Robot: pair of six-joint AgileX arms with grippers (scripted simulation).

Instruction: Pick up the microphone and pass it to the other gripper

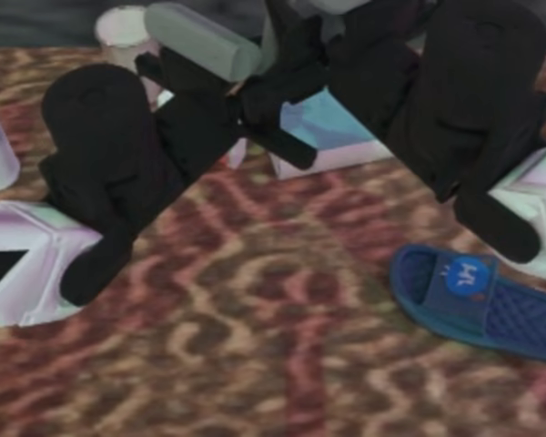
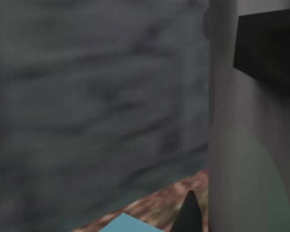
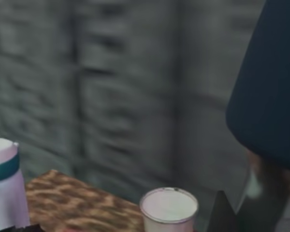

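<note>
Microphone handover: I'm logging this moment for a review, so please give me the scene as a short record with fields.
microphone: dark navy head close to the right wrist camera; hidden in the top view
left gripper: over the table's far centre, facing the right gripper
right gripper: close beside it
paper cup: upright, far edge
blue slipper: table's right side

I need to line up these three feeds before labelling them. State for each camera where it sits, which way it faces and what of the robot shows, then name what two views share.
Top view: above the table, looking down; both arms meet near the far edge, beside a blue slipper.
Left wrist view: on the left arm, facing the grey wall; a pale grey cylinder fills the near side.
Right wrist view: on the right arm, facing the wall; the microphone head looms close.
Shared: the white cup appears from the top and right wrist.
</note>
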